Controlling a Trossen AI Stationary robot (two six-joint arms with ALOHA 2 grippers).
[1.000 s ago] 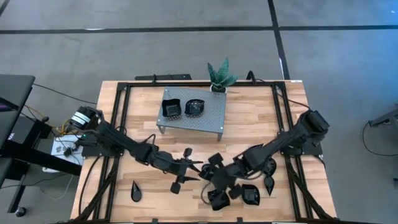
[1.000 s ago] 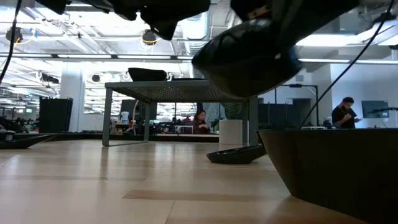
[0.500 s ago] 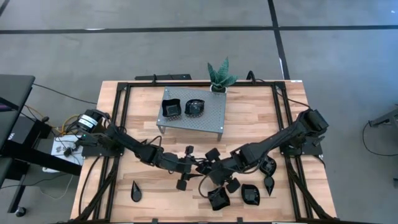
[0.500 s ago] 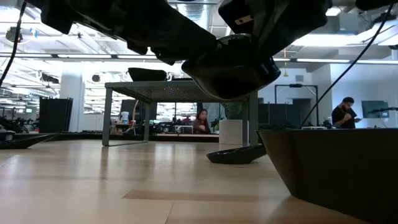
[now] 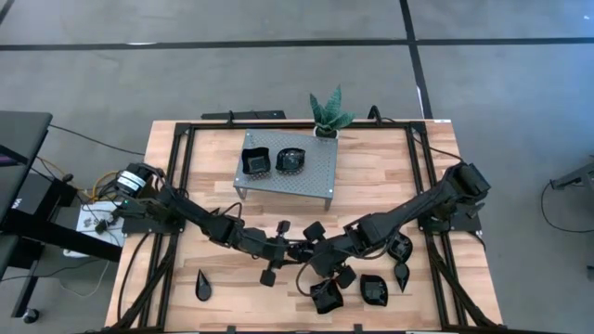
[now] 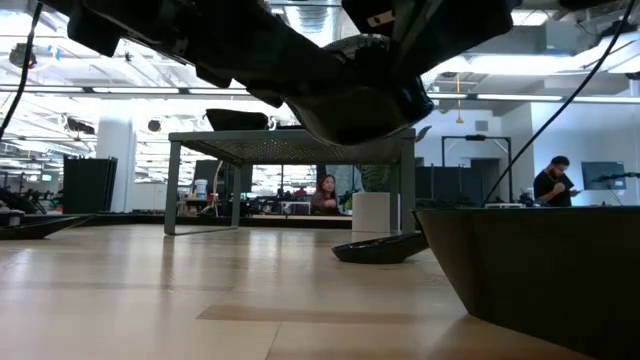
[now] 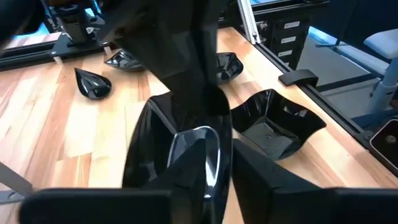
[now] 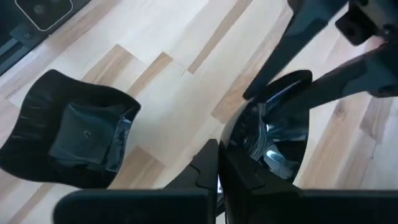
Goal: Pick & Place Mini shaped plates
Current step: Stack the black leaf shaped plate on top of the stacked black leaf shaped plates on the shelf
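Near the middle of the tabletop (image 5: 371,176), toward its front edge, both arms meet over one glossy black plate (image 5: 314,249). The right tool (image 5: 320,252) has its fingers together, clamped on that plate's rim, and holds it off the wood; the low view shows it hanging in the air (image 6: 355,100). The left tool (image 5: 295,249) reaches in from the other side with its fingers at the same plate (image 7: 180,162); whether they have closed on it I cannot tell.

More plates lie around: a square one (image 5: 325,297) and a rounder one (image 5: 374,289) near the front edge, a teardrop (image 5: 402,275) beside them, and another teardrop (image 5: 202,284) well apart at the front left. Two plates (image 5: 255,161) (image 5: 291,160) sit on the perforated metal stand (image 5: 311,172) at the back, with a potted plant (image 5: 328,113) behind it.
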